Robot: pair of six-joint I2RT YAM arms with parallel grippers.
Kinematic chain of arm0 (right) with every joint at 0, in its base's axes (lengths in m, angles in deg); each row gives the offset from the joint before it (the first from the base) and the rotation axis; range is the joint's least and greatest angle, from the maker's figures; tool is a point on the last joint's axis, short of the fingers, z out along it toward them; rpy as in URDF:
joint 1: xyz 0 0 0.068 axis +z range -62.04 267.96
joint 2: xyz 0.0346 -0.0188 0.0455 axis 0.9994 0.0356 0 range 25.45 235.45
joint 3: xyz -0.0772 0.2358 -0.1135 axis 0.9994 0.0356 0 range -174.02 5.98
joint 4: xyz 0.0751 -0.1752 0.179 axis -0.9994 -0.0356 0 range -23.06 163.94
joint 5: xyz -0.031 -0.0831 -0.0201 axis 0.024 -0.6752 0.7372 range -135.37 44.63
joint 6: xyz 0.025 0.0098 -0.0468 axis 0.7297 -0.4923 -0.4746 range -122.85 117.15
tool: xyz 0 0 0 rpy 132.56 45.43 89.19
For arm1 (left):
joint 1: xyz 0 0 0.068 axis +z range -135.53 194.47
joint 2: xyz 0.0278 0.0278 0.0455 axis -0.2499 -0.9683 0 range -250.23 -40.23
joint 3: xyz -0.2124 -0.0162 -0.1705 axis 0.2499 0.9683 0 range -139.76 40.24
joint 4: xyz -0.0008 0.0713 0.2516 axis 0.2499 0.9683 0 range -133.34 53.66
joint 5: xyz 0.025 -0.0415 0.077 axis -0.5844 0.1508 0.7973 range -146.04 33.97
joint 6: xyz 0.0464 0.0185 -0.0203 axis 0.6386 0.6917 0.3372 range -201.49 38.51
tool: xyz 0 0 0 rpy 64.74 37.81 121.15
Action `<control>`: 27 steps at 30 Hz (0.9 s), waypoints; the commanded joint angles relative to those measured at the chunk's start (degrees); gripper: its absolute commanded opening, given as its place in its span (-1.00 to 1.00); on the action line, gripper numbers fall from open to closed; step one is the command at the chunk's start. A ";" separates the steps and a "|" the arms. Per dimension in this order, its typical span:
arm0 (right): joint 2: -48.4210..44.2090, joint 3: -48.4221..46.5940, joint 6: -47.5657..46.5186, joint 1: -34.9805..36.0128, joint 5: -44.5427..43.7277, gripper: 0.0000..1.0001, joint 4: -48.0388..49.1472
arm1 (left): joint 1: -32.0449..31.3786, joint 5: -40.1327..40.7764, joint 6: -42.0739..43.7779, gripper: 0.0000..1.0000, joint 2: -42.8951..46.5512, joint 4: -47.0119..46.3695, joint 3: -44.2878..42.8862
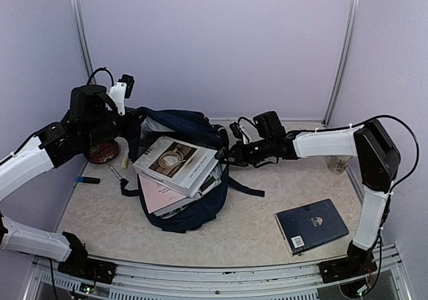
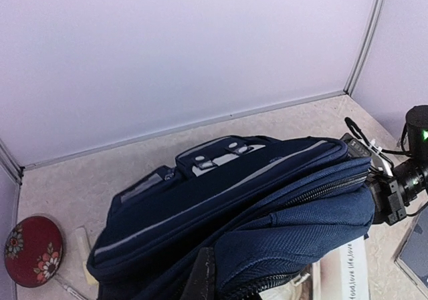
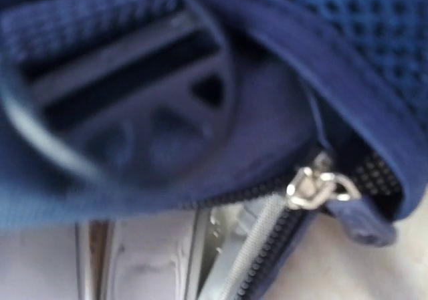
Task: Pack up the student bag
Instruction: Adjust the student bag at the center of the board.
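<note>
With rt end effector (image 1: 231, 154) at student bag (image 1: 194, 210) rim (grip can't tell; left end effector (image 1: 132, 131) same), ease zipper (image 3: 314, 183) off books (image 1: 175, 165) beside.

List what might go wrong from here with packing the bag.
1. The stacked books lie inside the open student bag; tugging the fabric may spill them onto the table.
2. The right gripper sits at the rim beside the zipper pull; it may snag there.
</note>
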 commanded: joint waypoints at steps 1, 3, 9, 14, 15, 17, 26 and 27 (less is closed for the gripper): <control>-6.27 -3.21 -4.13 -3.53 4.02 -1.00 -3.98 | -1.02 4.51 1.72 -1.00 -0.30 -0.06 -5.26; -6.60 -4.29 -6.16 -5.14 3.17 -1.00 -6.78 | -3.01 4.76 2.06 -1.00 -0.66 -0.29 -5.11; -1.75 -7.49 -11.15 -12.68 1.19 -1.00 -12.20 | -9.16 2.21 0.22 -1.00 -4.24 -1.12 -1.11; 1.47 -8.80 -13.56 -15.18 -3.76 -1.00 -14.15 | -10.32 0.84 -0.57 -1.00 -8.42 -3.88 1.36; 1.71 -8.99 -14.04 -15.17 -4.01 -1.00 -14.62 | -10.40 0.75 -0.61 -1.00 -9.20 -4.10 1.37; 1.67 -9.01 -14.86 -15.17 -5.34 -0.69 -15.51 | -10.41 -0.06 -0.37 -1.00 -10.75 -4.74 1.21; -10.91 -6.84 -23.18 -11.31 -21.93 -0.06 -17.62 | -10.76 1.44 2.02 -1.00 -12.66 -5.79 0.59; -12.70 -5.70 -25.69 -9.28 -23.40 -0.05 -16.14 | -10.76 1.91 2.22 -1.00 -12.72 -5.85 0.97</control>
